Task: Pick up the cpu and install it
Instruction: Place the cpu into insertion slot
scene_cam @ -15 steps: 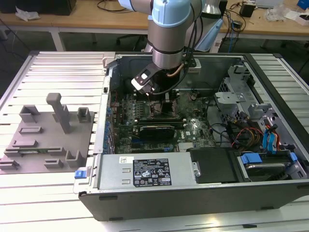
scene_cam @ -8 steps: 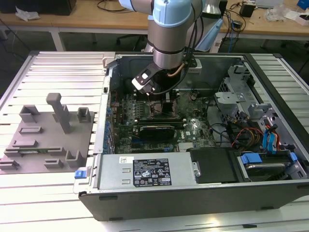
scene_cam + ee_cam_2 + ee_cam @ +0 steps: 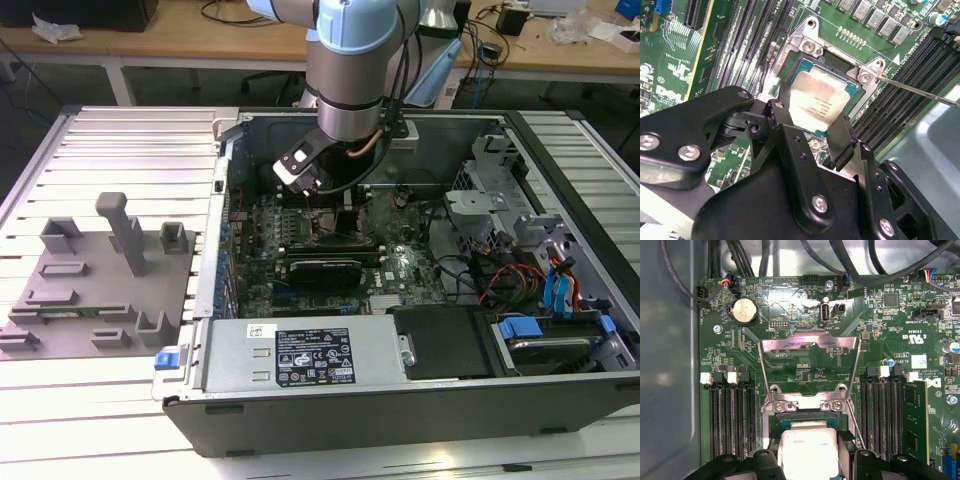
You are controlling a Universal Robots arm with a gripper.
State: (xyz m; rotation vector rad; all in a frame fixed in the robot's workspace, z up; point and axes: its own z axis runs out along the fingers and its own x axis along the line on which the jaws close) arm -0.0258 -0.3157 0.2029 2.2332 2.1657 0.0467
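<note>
- The cpu [image 3: 820, 97] is square, so it has no long axis; its edges run in line with the sides of the socket [image 3: 805, 406].
- Its metal top faces up, away from the board [image 3: 790, 300]. In the second wrist view it looks flat or very slightly tilted, and I cannot tell which.
- The top is a pale silvery white with faint dark print, and a thin green rim shows along the edges. In the first wrist view the cpu [image 3: 807, 450] looks bright and glossy.
- It sits right over the socket opening. I cannot tell whether it is fully seated or just above the contacts.
- The gripper [image 3: 812, 116] is clasped on the cpu, with black fingers [image 3: 846, 450] pressed against two opposite edges.
- The socket's load plate [image 3: 810, 342] stands swung up and open just beyond the cpu. A thin metal lever [image 3: 915, 91] sticks out beside the socket.
- Memory slots [image 3: 732, 420] flank the socket on both sides.
- In the exterior view the arm [image 3: 350, 70] reaches down into the open case [image 3: 400, 400], at its far side and toward the exterior view's left.
- The case lies on a slatted table [image 3: 100, 425]. A grey tray [image 3: 100, 270] rests on the table at the exterior view's left, apart from the case.
</note>
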